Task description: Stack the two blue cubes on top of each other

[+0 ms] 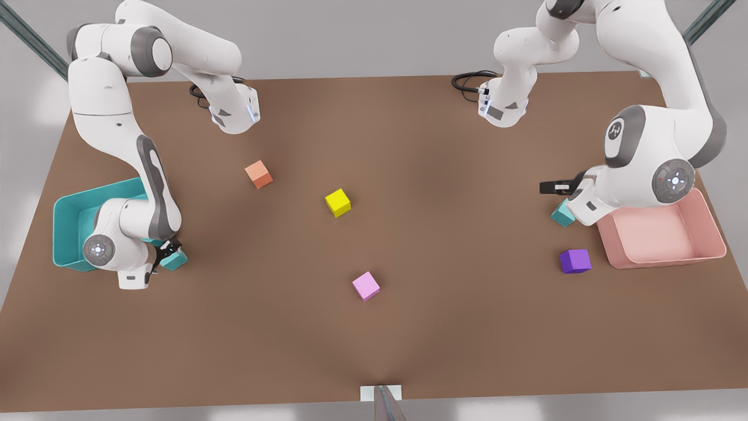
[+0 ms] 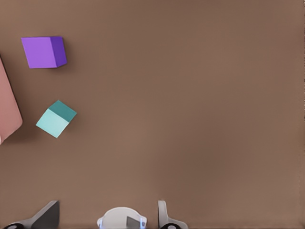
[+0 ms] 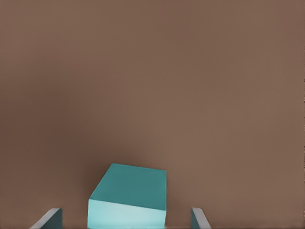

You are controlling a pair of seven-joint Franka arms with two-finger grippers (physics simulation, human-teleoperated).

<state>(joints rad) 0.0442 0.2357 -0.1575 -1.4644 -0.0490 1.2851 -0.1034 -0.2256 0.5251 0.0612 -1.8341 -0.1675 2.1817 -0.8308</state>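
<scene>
One blue cube [image 1: 176, 259] lies just in front of the teal bin at the front view's left. My right gripper [image 1: 166, 251] is low over it and open; the cube [image 3: 131, 191] sits between the two fingers [image 3: 52, 218] with a gap on each side. The other blue cube [image 1: 562, 214] lies beside the pink bin at the front view's right. My left gripper [image 1: 554, 187] hovers above the table close to that cube, open and holding nothing. In the left wrist view this cube [image 2: 55, 119] lies off to one side of the gripper [image 2: 108, 206], not between the fingers.
A purple cube [image 1: 575, 261] [image 2: 44, 51] lies near the pink bin [image 1: 710, 231] [image 2: 7, 112]. An orange cube [image 1: 259, 174], a yellow cube [image 1: 338, 202] and a pink cube [image 1: 366, 286] are spread over the table's middle. The teal bin [image 1: 67, 225] stands at the left edge.
</scene>
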